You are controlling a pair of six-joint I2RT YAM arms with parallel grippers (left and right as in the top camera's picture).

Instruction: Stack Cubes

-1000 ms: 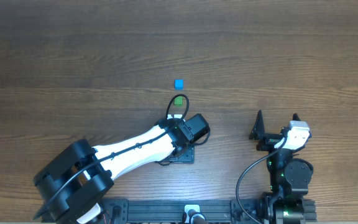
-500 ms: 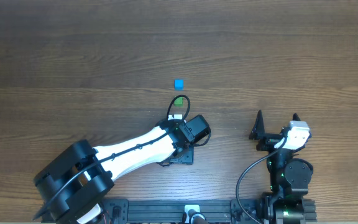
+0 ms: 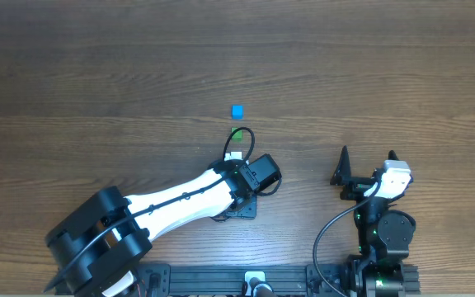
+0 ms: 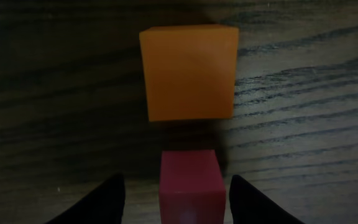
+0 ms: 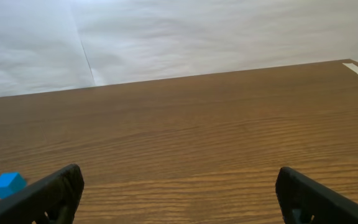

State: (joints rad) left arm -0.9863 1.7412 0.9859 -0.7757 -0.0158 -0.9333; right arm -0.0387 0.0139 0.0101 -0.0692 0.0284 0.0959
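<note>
Seen from the left wrist, an orange cube (image 4: 188, 71) rests on the wooden table with a red cube (image 4: 191, 185) right next to it. My left gripper (image 4: 176, 180) is open and straddles the red cube, with a gap on each side. From above, the left arm (image 3: 246, 175) covers both cubes. A green cube (image 3: 236, 136) peeks out just beyond its wrist, behind a cable loop. A blue cube (image 3: 237, 111) (image 5: 8, 183) lies a little farther up the table. My right gripper (image 3: 365, 161) is open and holds nothing, raised above the table at the right near its base.
The wooden table (image 3: 97, 74) stretches wide on all sides of the cubes. A white wall (image 5: 197, 37) stands behind the table's far edge.
The left arm's wrist has barely moved, and it covers about as much of the green cube as before. The right arm has not moved.
</note>
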